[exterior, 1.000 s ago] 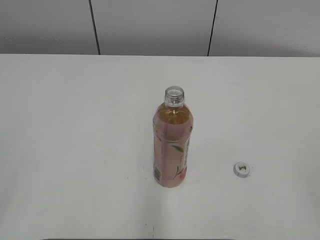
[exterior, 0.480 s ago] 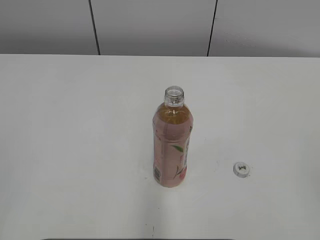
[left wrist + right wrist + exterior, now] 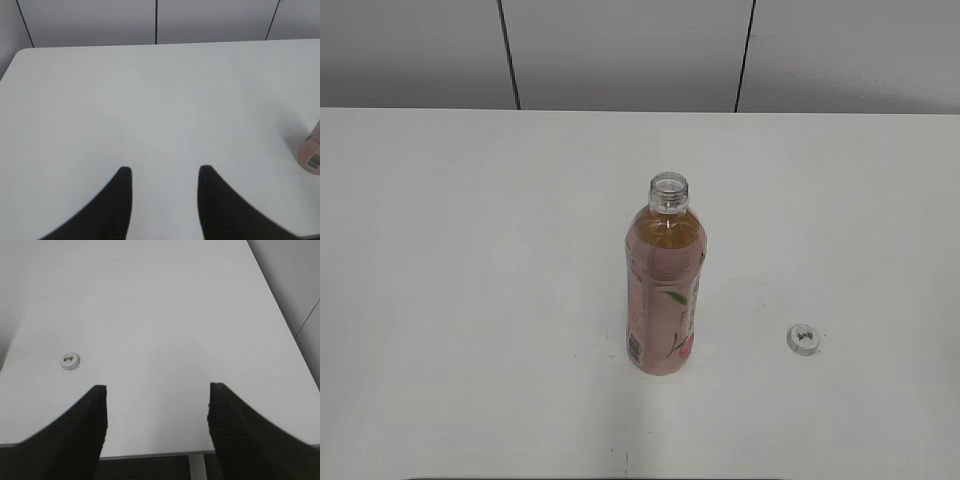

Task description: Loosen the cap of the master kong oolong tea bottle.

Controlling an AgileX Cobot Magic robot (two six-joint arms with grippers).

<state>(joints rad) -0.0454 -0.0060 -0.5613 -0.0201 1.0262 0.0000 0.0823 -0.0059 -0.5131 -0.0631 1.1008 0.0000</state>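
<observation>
The master kong oolong tea bottle stands upright in the middle of the white table, its neck open with no cap on it. Its base also shows at the right edge of the left wrist view. The white cap lies flat on the table to the bottle's right, apart from it, and shows in the right wrist view. My left gripper is open and empty above bare table, left of the bottle. My right gripper is open and empty near the table's front edge, right of the cap. Neither gripper shows in the exterior view.
The white table ends at a grey panelled wall at the back. Its front edge and a table leg show in the right wrist view.
</observation>
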